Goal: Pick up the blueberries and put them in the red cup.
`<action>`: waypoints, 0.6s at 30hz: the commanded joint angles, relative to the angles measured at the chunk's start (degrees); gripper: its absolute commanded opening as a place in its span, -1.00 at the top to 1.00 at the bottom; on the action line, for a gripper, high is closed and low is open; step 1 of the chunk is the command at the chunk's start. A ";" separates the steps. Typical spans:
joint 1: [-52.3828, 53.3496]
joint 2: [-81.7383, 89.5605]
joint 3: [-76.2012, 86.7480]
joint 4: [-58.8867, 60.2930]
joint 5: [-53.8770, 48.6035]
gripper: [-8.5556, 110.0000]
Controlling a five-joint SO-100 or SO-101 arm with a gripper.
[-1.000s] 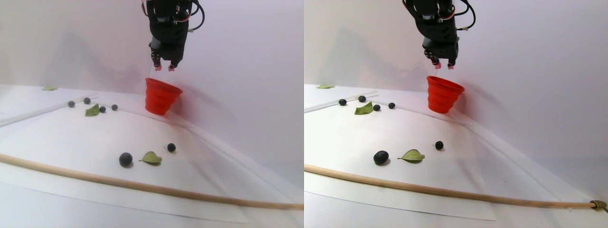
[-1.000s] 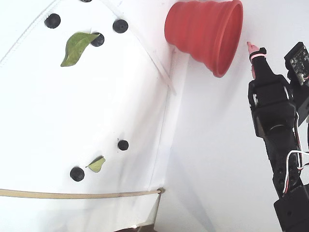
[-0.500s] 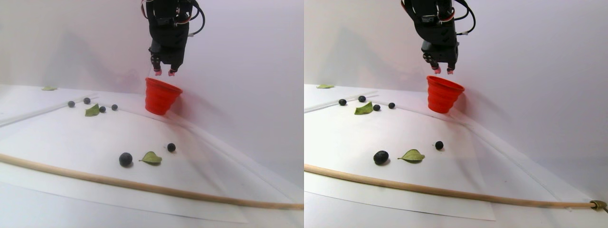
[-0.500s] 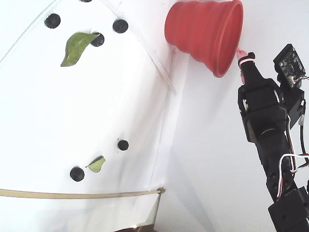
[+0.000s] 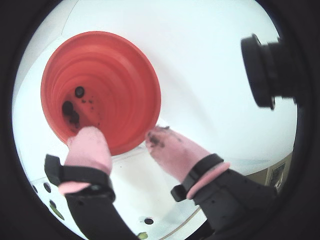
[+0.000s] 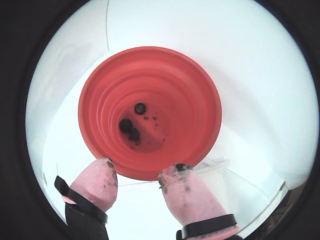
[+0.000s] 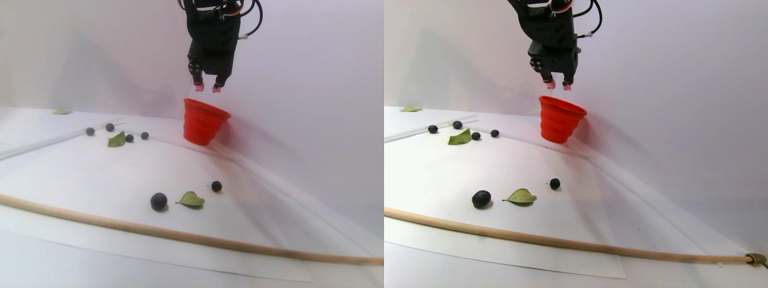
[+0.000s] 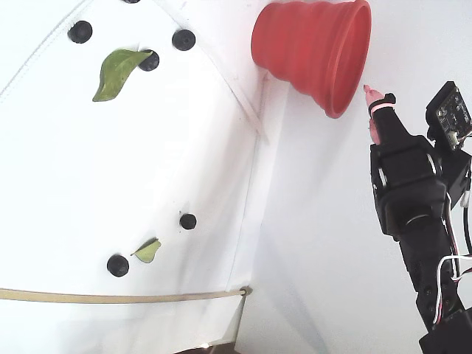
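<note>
In a wrist view, the red cup (image 6: pixel 150 112) is seen just beyond the empty, parted jaws, three blueberries (image 6: pixel 131 127) inside. In the stereo pair view, the gripper (image 7: pixel 207 87) is held clear above the rim. In the fixed view, loose berries (image 8: pixel 188 221) are scattered well away on the tabletop (image 8: pixel 110 162).

In the fixed view the red cup (image 8: pixel 310 48) loses its top edge to the frame (its inside hidden), and a top-edge blueberry (image 8: pixel 131 1) is mostly cropped.

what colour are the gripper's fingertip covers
Pink, smudged with dark stains; the fingertips show clearest in a wrist view.
</note>
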 commanded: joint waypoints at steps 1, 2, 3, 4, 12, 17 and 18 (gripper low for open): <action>2.99 8.96 0.44 0.35 0.79 0.58; 3.08 9.23 0.97 0.53 1.05 0.58; 3.25 9.58 1.41 0.62 1.23 0.58; 3.34 9.84 1.85 0.70 1.41 0.58; 4.04 12.39 5.80 2.29 3.43 0.59; 4.13 13.62 8.17 2.29 3.87 0.59; 4.13 13.80 8.61 2.37 3.87 0.59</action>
